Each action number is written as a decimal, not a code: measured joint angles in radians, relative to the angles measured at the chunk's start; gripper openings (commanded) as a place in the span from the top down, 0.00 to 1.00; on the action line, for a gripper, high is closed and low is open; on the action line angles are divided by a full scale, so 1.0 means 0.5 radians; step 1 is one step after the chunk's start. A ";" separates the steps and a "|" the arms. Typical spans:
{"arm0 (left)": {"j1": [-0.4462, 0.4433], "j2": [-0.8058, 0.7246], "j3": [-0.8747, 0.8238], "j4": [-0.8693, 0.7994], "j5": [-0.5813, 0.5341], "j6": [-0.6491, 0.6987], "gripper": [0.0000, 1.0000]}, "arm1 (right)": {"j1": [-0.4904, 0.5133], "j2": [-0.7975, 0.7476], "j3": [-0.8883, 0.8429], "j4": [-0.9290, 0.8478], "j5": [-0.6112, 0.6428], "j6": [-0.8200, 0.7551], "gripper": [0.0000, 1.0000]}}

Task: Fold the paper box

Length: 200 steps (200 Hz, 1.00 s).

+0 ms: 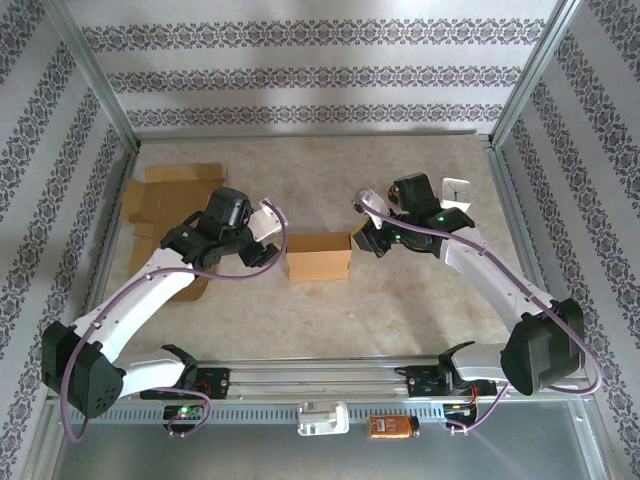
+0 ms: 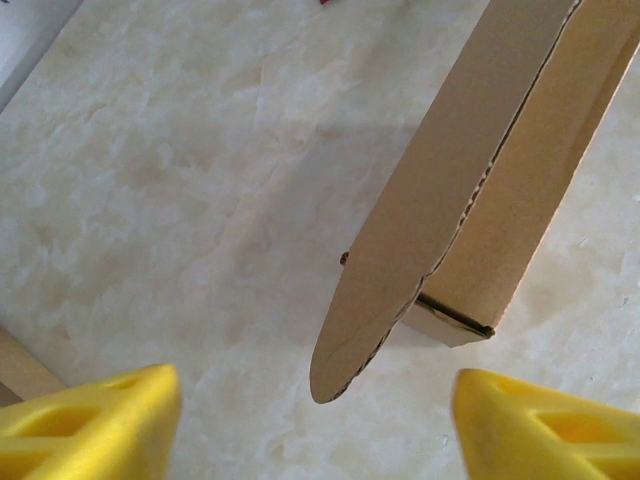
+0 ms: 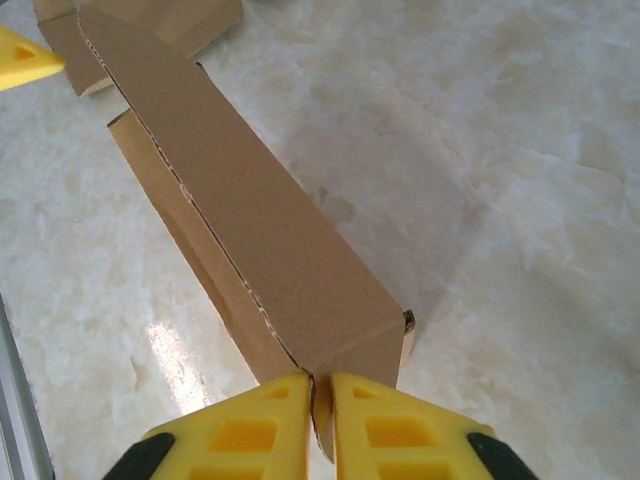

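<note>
The paper box (image 1: 318,257) is brown cardboard and sits on the table between my two arms. In the right wrist view the box (image 3: 250,220) stretches away from me, and my right gripper (image 3: 322,420) is shut on the end flap at its near corner. My left gripper (image 2: 320,430) is open, its yellow fingers (image 2: 100,425) wide apart. The rounded end flap (image 2: 345,350) of the box (image 2: 520,190) hangs just ahead of the gap, untouched. From above, the left gripper (image 1: 277,238) sits at the box's left end and the right gripper (image 1: 357,237) at its right end.
Flat cardboard sheets (image 1: 170,200) lie at the back left, partly under the left arm. A small white object (image 1: 458,190) sits at the back right. Metal frame rails (image 1: 105,100) and patterned walls enclose the table. An orange device (image 1: 392,427) lies on the front rail.
</note>
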<state>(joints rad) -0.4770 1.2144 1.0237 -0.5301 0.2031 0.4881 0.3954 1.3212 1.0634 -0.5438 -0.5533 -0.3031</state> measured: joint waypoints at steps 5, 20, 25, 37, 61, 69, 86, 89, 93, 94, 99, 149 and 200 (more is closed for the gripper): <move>0.000 0.012 0.005 0.000 0.002 -0.008 0.37 | 0.001 0.000 0.000 0.003 0.005 -0.002 0.89; 0.000 0.053 0.030 0.003 0.002 -0.027 0.42 | 0.005 0.000 0.000 0.008 0.014 -0.001 0.89; 0.000 0.066 0.038 0.008 0.002 -0.040 0.43 | 0.005 0.000 0.000 0.008 0.015 -0.001 0.89; 0.000 0.092 0.060 0.016 0.002 -0.059 0.48 | 0.005 0.000 0.000 0.012 0.027 -0.001 0.89; 0.000 0.108 0.075 0.045 0.007 -0.092 0.57 | 0.014 0.000 0.000 0.022 0.037 0.002 0.89; 0.000 0.110 0.077 0.048 0.011 -0.101 0.59 | 0.018 0.000 0.000 0.022 0.037 0.002 0.89; 0.000 0.117 0.079 0.054 0.024 -0.120 0.61 | 0.018 -0.001 0.000 0.027 0.037 0.006 0.89; 0.000 0.119 0.079 0.056 0.027 -0.121 0.61 | 0.018 -0.001 0.000 0.028 0.037 0.011 0.89; 0.000 0.123 0.079 0.056 0.030 -0.128 0.63 | 0.018 -0.001 0.000 0.029 0.037 0.011 0.89; 0.000 0.124 0.079 0.057 0.032 -0.128 0.63 | 0.018 -0.001 0.000 0.029 0.037 0.012 0.89; 0.000 0.131 0.079 0.059 0.037 -0.140 0.64 | 0.018 -0.001 0.000 0.030 0.037 0.018 0.89; 0.000 0.253 0.124 0.053 0.039 -0.260 0.77 | 0.017 -0.001 0.001 0.037 0.037 0.079 0.89; 0.000 0.293 0.233 0.043 0.002 -0.526 0.82 | 0.017 0.018 0.020 0.050 0.036 0.274 0.88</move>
<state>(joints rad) -0.4770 1.3609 1.1404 -0.5087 0.2043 0.2249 0.4038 1.3300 1.0733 -0.5190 -0.5354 -0.1661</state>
